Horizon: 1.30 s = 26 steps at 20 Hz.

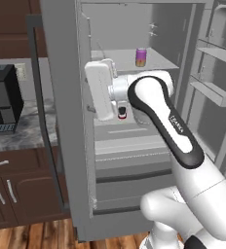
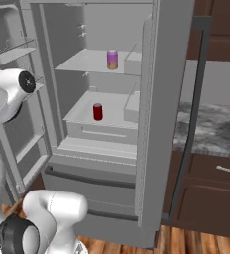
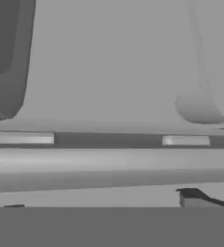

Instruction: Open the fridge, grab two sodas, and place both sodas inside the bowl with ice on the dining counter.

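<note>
In the hand view the claw (image 3: 104, 201) is seen with its two dark tips set wide apart at the bottom corners; nothing is held between them, and pale grey surfaces crossed by a darker band are faced. In the left base view the white hand is found left of centre, in the mouth of the open fridge (image 1: 61, 97), level with the lower shelf; its fingers are hidden there by the hand itself. The red can (image 1: 122, 113) is glimpsed just below and right of the hand, partly covered by the arm; whether it is touched cannot be told. In the right base view the same red can (image 2: 97, 111) is shown upright near the middle of the lower shelf; the purple can (image 2: 112, 59) is stood upright on the shelf above, towards its right side. Both fridge doors are swung open; a dark bar handle (image 1: 39, 97) is seen at the left of the left base view. Further left, a black appliance (image 1: 3, 99) is set on a marbled counter (image 1: 22, 136) over dark cabinets (image 1: 17, 189).
</note>
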### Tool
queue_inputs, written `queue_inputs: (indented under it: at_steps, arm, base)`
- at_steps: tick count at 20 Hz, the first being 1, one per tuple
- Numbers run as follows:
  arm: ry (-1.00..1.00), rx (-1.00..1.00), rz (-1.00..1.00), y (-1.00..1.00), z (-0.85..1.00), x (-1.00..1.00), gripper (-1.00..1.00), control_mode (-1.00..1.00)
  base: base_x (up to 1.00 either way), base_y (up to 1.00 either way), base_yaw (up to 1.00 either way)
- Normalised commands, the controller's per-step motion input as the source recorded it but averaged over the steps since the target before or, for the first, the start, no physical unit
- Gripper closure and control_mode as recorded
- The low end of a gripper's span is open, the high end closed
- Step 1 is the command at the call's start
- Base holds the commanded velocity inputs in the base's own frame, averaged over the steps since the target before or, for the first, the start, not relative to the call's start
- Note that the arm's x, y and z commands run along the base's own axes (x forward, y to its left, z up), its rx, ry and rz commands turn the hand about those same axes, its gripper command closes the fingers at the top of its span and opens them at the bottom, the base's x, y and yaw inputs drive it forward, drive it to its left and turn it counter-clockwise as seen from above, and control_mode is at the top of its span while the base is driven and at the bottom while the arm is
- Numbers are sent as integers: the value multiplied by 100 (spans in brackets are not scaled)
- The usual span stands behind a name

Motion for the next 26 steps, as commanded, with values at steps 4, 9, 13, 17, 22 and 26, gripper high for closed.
queue_inputs:
  at_steps: [4, 9, 13, 17, 22, 26]
  arm:
    - [0, -4, 2, 95, -24, 6, -100, -100]
    - [1, -11, -3, 20, -9, -8, -100, -100]
    - [-16, -12, -11, -45, 11, -62, -100, -100]
    - [-16, -21, -15, -75, 10, -53, -100, -100]
    - [-7, -33, -17, -67, 3, -21, -100, -100]
    - [0, -56, -17, -51, 10, -1, -100, -100]
  base:
    - [0, 0, 0]
    - [0, 0, 0]
    - [0, 0, 0]
    - [0, 0, 0]
    - [0, 0, 0]
    - [0, 0, 0]
